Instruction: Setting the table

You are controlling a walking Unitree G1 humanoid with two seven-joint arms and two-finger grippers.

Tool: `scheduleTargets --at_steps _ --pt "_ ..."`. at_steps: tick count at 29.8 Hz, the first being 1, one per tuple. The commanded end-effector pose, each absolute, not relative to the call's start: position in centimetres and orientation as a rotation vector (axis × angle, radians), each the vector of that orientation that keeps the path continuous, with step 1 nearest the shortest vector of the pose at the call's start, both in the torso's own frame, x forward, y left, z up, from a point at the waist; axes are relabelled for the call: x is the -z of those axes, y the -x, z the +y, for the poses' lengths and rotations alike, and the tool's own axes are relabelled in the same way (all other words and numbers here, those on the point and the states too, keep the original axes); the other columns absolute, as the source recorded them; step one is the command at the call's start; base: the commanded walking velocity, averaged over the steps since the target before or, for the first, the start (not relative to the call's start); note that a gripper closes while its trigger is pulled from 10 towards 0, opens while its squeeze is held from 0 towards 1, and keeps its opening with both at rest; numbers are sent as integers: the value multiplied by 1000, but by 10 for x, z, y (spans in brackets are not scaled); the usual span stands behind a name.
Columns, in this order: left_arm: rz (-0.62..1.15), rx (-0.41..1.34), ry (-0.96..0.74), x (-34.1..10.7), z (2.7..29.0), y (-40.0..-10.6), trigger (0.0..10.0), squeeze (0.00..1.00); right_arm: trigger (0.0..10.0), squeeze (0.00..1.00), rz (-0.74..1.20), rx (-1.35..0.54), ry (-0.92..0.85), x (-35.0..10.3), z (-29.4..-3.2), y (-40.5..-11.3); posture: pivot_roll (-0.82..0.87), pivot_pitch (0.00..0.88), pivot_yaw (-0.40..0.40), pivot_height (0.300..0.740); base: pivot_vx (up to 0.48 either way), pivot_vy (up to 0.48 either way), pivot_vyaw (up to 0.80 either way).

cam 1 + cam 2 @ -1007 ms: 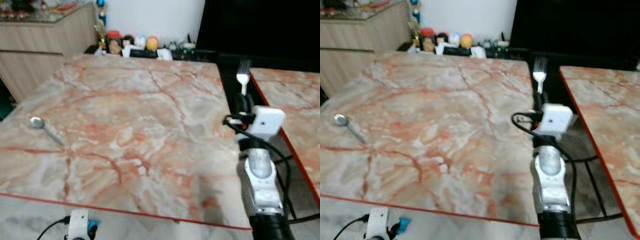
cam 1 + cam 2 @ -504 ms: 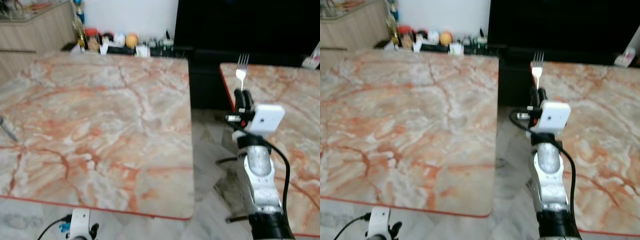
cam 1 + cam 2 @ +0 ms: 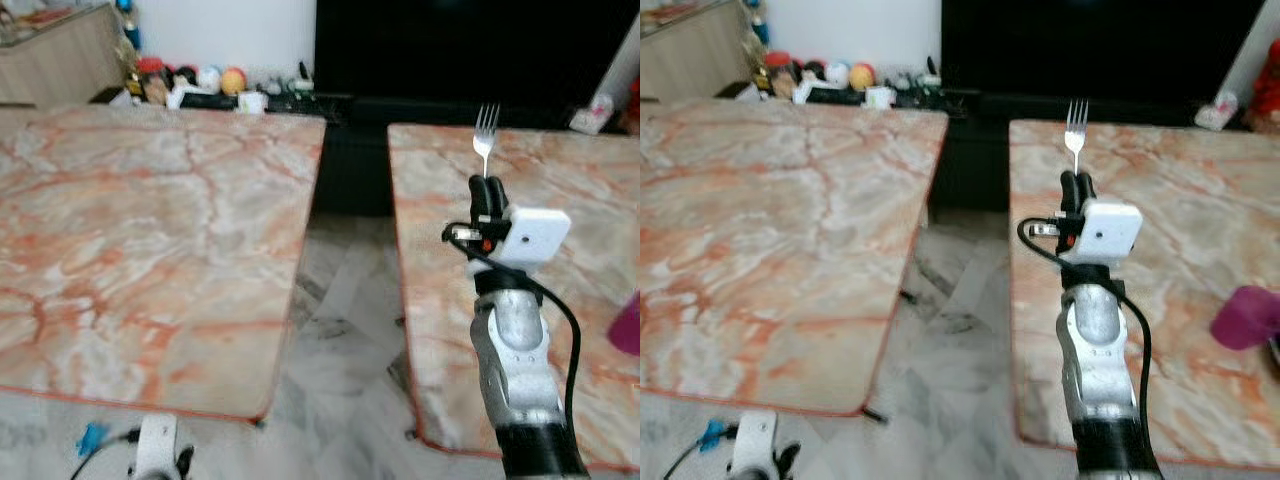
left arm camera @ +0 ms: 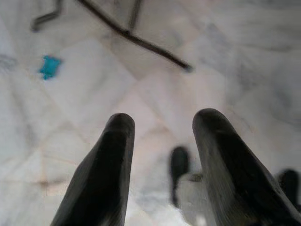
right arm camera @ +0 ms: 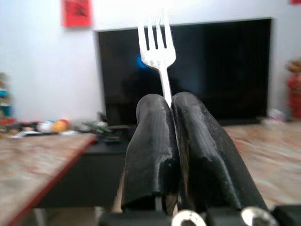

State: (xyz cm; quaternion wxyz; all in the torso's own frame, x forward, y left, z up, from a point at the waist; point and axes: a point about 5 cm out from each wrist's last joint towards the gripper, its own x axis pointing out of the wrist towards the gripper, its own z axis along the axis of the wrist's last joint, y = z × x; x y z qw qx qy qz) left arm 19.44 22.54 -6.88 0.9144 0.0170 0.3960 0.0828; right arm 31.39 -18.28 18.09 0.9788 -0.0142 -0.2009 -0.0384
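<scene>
- Left eye view: two marble tabletops are seen, the left tabletop point(image 3: 150, 230) and the right tabletop point(image 3: 440, 300), parted by a lane of pale tiled floor point(image 3: 340, 330) between their red-trimmed edges.
- The right gripper point(image 3: 485, 195) is raised over the near-left part of the right tabletop; its jaws are closed on the fork point(image 3: 485, 135).
- The fork's long axis is held nearer level, tines forward and a little up, handle clamped between the fingers.
- A magenta object point(image 3: 1248, 318) lies at the right tabletop's right side; what it is cannot be told.
- Right wrist view: a dark screen point(image 5: 211, 70) is seen behind the tines.
- Left wrist view: the left gripper point(image 4: 162, 127) hangs over the floor, jaws parted, nothing held; a small blue scrap point(image 4: 49, 66) lies on the tiles.
</scene>
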Motion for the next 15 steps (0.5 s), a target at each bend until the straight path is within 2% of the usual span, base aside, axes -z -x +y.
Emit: scheduleTargets --at_steps 1,15 --pt "831 -161 -36 71 223 -192 10000 0 10000 0 -432 85 25 -188 -185 -314 27 0 10 740 0 -394 0" --pt "829 -162 -28 71 222 -193 10000 0 10000 0 -434 97 17 -189 -187 -315 29 0 9 740 0 -396 0"
